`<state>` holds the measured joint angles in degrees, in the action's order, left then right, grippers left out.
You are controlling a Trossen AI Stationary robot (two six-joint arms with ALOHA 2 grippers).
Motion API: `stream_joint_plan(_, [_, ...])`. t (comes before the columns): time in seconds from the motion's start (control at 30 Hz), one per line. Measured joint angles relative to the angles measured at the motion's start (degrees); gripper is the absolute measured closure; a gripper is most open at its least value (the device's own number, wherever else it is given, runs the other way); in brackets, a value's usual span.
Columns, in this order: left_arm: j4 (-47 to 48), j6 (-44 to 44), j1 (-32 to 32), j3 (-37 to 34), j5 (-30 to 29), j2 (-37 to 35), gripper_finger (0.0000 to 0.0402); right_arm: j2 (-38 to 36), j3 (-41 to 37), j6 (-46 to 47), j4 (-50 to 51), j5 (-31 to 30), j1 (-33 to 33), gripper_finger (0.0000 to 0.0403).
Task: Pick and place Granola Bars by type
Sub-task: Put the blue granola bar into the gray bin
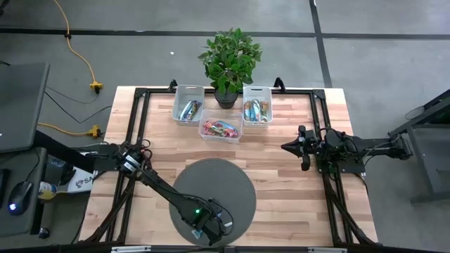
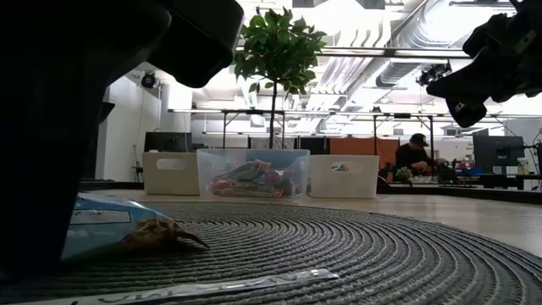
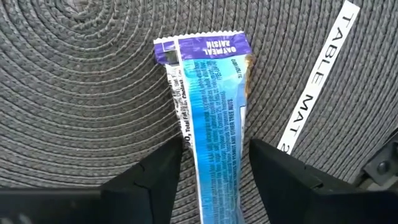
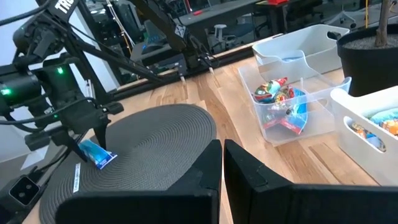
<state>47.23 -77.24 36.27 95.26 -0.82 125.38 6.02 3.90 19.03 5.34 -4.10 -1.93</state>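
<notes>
Blue oatmeal raisin bar (image 3: 214, 124) flat on woven grey mat (image 3: 81, 93), between spread fingers of left gripper (image 3: 214, 171). Squeeze long edges squarely, lift straight, avoid white strip label (image 3: 317, 74). Right gripper (image 4: 222, 163) closed, waiting at desk's right side.

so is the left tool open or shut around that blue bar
Open: the left tool straddles the blue bar lying flat on the mat, gaps either side.

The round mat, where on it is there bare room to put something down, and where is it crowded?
Most of the round mat is bare, from its middle toward the three bins. It is crowded only at the near edge, where the left gripper stands open around a blue granola bar beside the white strip label. The right gripper waits shut, off to the mat's right.
</notes>
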Motion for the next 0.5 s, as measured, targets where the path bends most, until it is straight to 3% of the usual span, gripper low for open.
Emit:
stream_joint_plan(0.3, [0.5,0.7,-0.3,-0.2,0.2,0.2,0.0285,0.0,0.0,0.0,0.0,0.0,0.0,0.0402])
stream_joint_plan(0.5, [0.2,0.7,-0.3,-0.2,0.0,0.2,0.0309,0.0,0.0,0.0,0.0,0.0,0.0,0.0403])
